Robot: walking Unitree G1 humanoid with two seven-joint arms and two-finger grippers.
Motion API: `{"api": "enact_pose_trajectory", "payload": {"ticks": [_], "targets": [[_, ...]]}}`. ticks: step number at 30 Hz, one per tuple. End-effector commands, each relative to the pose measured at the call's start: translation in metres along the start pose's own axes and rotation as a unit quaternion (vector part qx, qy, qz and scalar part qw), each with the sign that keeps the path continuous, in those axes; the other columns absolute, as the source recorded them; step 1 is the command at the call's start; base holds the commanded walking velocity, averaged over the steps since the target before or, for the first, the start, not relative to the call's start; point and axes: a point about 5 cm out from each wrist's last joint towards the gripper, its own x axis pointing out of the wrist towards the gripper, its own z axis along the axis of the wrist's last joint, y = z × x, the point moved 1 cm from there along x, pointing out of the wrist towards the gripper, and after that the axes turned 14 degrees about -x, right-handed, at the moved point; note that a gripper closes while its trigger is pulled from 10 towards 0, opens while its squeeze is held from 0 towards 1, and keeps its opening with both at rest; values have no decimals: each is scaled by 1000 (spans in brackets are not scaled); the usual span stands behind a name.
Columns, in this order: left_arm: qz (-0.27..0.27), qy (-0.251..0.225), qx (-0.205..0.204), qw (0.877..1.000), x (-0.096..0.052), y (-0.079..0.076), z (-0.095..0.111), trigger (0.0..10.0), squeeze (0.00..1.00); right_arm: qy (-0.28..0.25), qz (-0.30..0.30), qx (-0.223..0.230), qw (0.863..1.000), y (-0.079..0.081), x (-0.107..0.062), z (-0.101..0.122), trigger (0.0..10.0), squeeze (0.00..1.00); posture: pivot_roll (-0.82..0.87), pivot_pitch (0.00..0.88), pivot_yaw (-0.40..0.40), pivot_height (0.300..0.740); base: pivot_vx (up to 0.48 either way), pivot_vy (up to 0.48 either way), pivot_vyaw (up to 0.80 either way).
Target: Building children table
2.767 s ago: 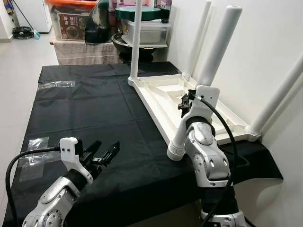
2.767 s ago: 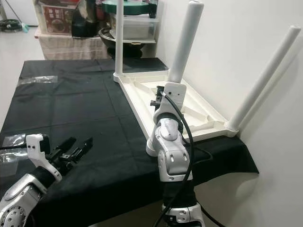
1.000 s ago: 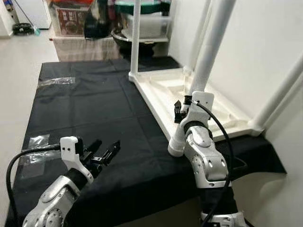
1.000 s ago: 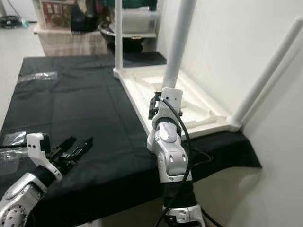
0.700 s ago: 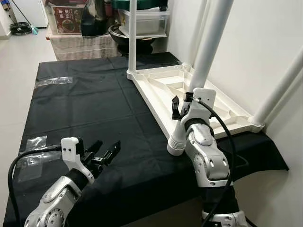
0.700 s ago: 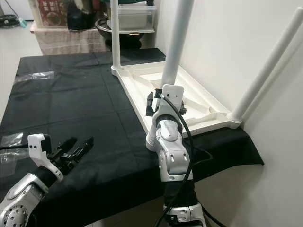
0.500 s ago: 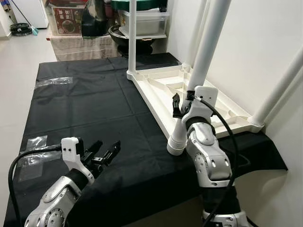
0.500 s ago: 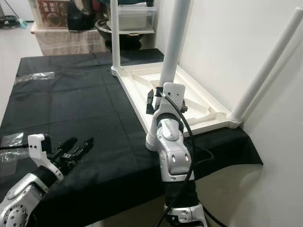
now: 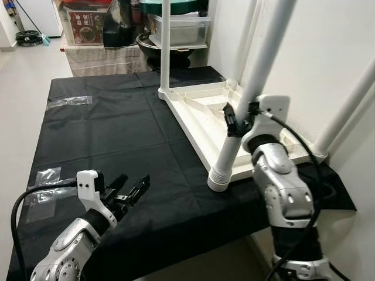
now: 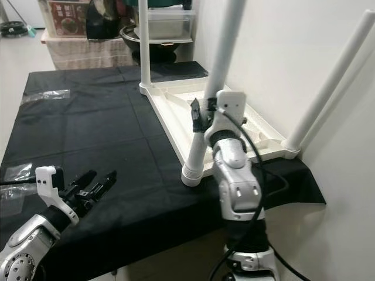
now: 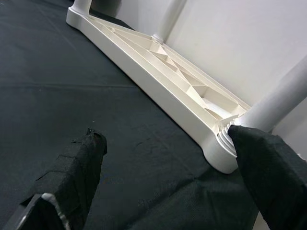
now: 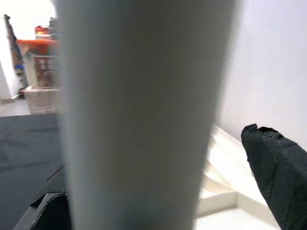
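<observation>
A white children's table (image 9: 199, 111) lies upside down on the black cloth (image 9: 105, 134), its legs pointing up. The near leg (image 9: 261, 76) rises from the corner socket (image 9: 220, 178) by the cloth's front edge. My right gripper (image 9: 236, 120) is at this leg about a third of the way up, open. In the right wrist view the leg (image 12: 144, 115) stands between the black fingers (image 12: 276, 177), with a gap on one side. My left gripper (image 9: 132, 188) hovers open and holding nothing low over the cloth at the front left. Its wrist view shows the socket (image 11: 224, 149) ahead.
Clear plastic bags (image 9: 42, 176) (image 9: 69, 103) lie on the cloth's left side. Storage boxes and a dark pan (image 9: 153, 42) stand behind the table. A white wall (image 9: 328, 52) runs close along the right. The cloth's front edge drops off just below both arms.
My right arm has swung to the right of the near leg, and its gripper now sits higher with the leg between its fingers. The left gripper has stayed put.
</observation>
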Motion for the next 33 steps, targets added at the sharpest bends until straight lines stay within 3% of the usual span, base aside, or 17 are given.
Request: {"api": "enact_pose_trajectory", "payload": {"ticks": [1, 5, 6, 9, 10, 11, 14, 15, 22, 33], "targets": [[-2, 8, 6, 1000, 1, 0, -1, 10000, 0, -3, 16, 2, 1000, -2, 2, 3, 10000, 1000, -6, 0, -78, 740, 0, 0, 0], [-2, 8, 6, 1000, 1, 0, -1, 10000, 0, -2, 22, -4, 1000, -5, 3, 3, 10000, 1000, -6, 0, -78, 740, 0, 0, 0], [-2, 9, 6, 1000, 1, 1, -1, 10000, 0, 2, 31, -10, 999, -8, 5, 1, 10000, 773, -5, 0, -77, 740, 0, 0, 0], [-2, 9, 6, 1000, 1, 1, -1, 10000, 0, 2, 31, -10, 999, -8, 5, 1, 10000, 773, -5, 0, -77, 740, 0, 0, 0], [-2, 10, 6, 1000, 1, 1, -1, 10000, 0, 7, 37, -11, 999, -11, 6, 0, 10000, 220, -5, 0, -77, 740, 0, 0, 0], [-2, 10, 6, 1000, 1, 1, -1, 10000, 0, 7, 57, 6, 998, -11, 8, 1, 10000, 86, -6, 0, -75, 740, 0, 0, 0], [-2, 10, 6, 1000, 1, 1, -1, 10000, 0, 7, 57, 6, 998, -11, 8, 1, 10000, 86, -6, 0, -75, 740, 0, 0, 0], [-3, 11, 6, 1000, 2, 1, -1, 10000, 0, 4, 72, 17, 997, -11, 9, 2, 10000, 0, -7, 0, -75, 740, 0, 0, 0], [-2, 12, 7, 1000, 1, 1, -2, 10000, 0, -21, 117, 76, 990, -14, 14, 10, 10000, 0, -7, 0, -78, 740, 0, 0, 0], [-1, 12, 7, 1000, 1, 2, -3, 10000, 0, -42, 148, 82, 985, -17, 15, 12, 10000, 0, -6, 0, -81, 740, 0, 0, 0]]}}
